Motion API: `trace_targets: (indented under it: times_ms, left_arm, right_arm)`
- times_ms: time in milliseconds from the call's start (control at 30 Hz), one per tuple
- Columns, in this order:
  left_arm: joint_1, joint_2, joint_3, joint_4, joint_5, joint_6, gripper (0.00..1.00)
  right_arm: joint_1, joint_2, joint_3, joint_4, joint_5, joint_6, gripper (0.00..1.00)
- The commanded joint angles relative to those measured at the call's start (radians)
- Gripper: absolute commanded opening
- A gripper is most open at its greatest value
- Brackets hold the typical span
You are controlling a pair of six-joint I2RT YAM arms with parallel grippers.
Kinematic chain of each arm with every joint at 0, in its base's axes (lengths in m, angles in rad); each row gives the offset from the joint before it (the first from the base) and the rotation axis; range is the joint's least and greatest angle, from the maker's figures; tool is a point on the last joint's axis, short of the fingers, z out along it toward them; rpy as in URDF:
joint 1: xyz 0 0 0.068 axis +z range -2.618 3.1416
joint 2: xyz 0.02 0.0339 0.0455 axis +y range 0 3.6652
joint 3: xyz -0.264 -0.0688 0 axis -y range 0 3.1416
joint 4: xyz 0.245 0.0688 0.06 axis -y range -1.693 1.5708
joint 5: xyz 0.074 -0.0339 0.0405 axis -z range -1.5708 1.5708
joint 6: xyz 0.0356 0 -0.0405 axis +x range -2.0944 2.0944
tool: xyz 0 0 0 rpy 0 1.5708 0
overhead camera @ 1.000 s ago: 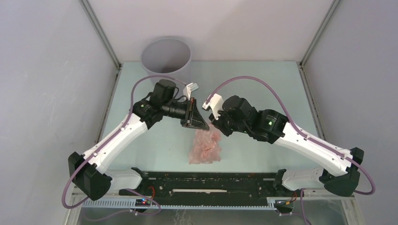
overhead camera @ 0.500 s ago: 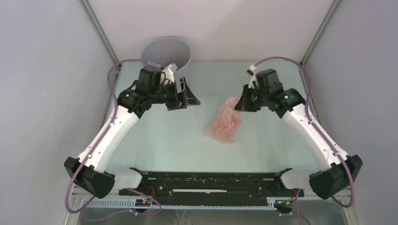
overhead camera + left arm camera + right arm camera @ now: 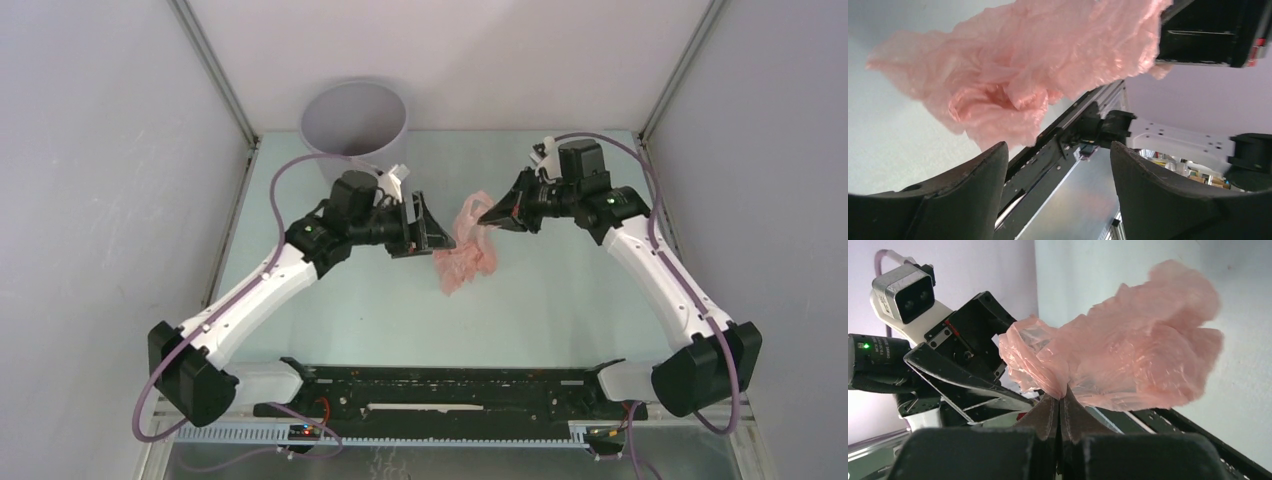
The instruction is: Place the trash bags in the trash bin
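The trash bag (image 3: 468,248) is a crumpled pale-pink film hanging above the table's middle. My right gripper (image 3: 488,214) is shut on its upper edge; the right wrist view shows the film (image 3: 1128,357) bunched between the closed tips of that gripper (image 3: 1062,399). My left gripper (image 3: 432,226) stands open just left of the bag, its jaws wide apart with nothing between them. In the left wrist view the bag (image 3: 1023,65) hangs above and beyond the left gripper (image 3: 1058,150), apart from it. The grey round trash bin (image 3: 355,118) stands at the back left, behind the left arm.
A black rail (image 3: 440,385) runs along the near edge between the arm bases. Pale enclosure walls with metal posts (image 3: 215,70) close in the table on the left, right and back. The left gripper (image 3: 963,365) shows close beside the bag in the right wrist view.
The left gripper let go of the bag, swung off toward the bin, then came back open to the bag's left side. The right gripper lifted the bag up and to the right.
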Motion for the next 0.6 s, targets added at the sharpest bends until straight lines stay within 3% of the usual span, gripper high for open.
trace_targets:
  times_ms: [0,233,400,567]
  left_arm:
    - [-0.018,0.036,-0.099,0.029,-0.073,-0.025,0.81]
    - [-0.100,0.131,-0.081,0.027,-0.050,0.010,0.85]
    - [-0.195,0.182,-0.042,0.025,-0.120,0.045,0.87]
    - [-0.215,0.260,0.001,-0.021,-0.176,0.064,0.78]
  right_arm:
    - [0.012,0.025,-0.062,-0.047,-0.057,-0.079,0.00]
    - [-0.024,-0.048,-0.124,-0.003,-0.050,-0.060,0.00]
    - [-0.023,-0.043,-0.139,0.070,-0.043,0.035,0.00]
    - [-0.024,-0.054,-0.178,0.126,-0.058,0.099,0.00]
